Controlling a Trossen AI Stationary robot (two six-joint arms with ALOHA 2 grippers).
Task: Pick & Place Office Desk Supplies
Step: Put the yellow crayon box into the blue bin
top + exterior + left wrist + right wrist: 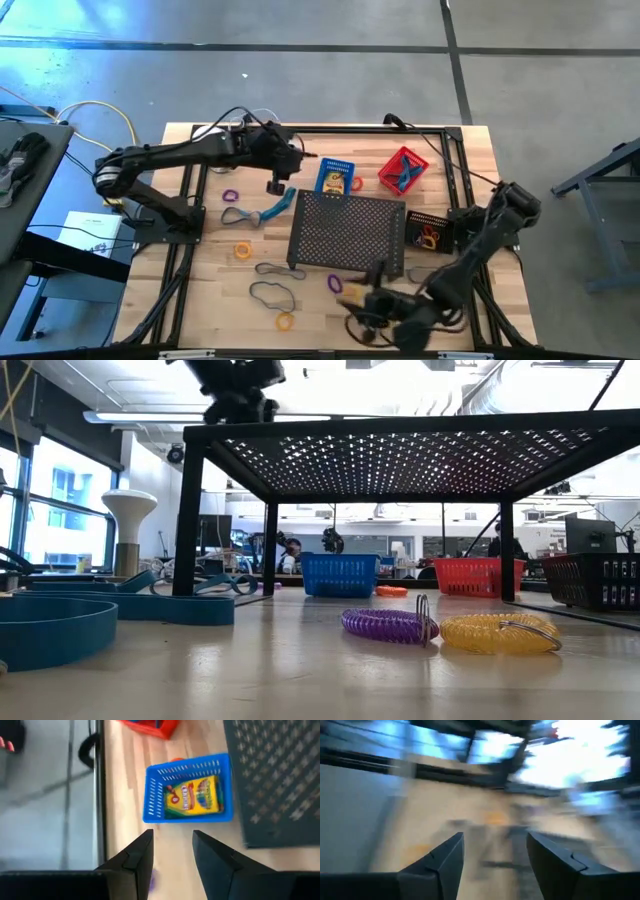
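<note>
Closest to the low camera, a purple coil ring [389,625] and a yellow coil ring [498,632] lie touching on the pale wooden table [300,670], with blue rubber bands [60,622] off at nine o'clock. Behind them stands the black mesh tray [400,460], turned over on its legs like a small roof, and past it sit a blue basket [341,574], a red basket [473,576] and a black basket [598,580], then a bright workshop with windows and a white round-topped stand [129,525]. From overhead, unlike the low view, both arms show: the right gripper [365,300] hangs at the table's near edge, about five o'clock from the tray, and the left gripper [277,185] hovers at ten o'clock from the tray. The left wrist camera looks into the blue basket [187,787], where a yellow crayon box [194,795] lies flat. Its fingers [137,855] stand apart, holding nothing. The right wrist picture is smeared, yet its fingers [445,857] also stand apart and empty.
</note>
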